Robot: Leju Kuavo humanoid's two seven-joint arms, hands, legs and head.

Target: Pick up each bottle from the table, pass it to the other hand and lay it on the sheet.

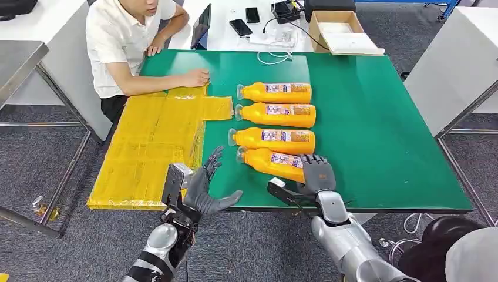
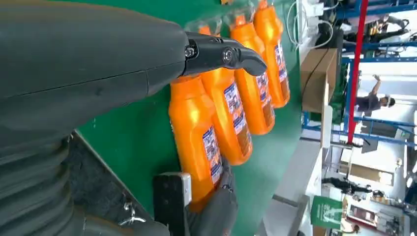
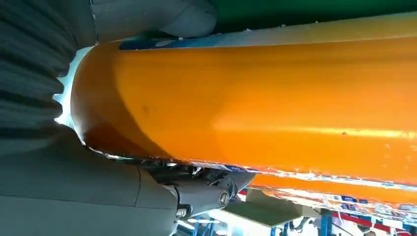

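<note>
Bottles lie in a row of four on the green table, caps toward the yellow sheet at nine o'clock. On the nearest bottle the right hand wraps the base end, hiding that end. The left hand hovers at its eight o'clock, fingers spread, holding nothing. At eleven o'clock a person's hand rests on the sheet's far edge.
</note>
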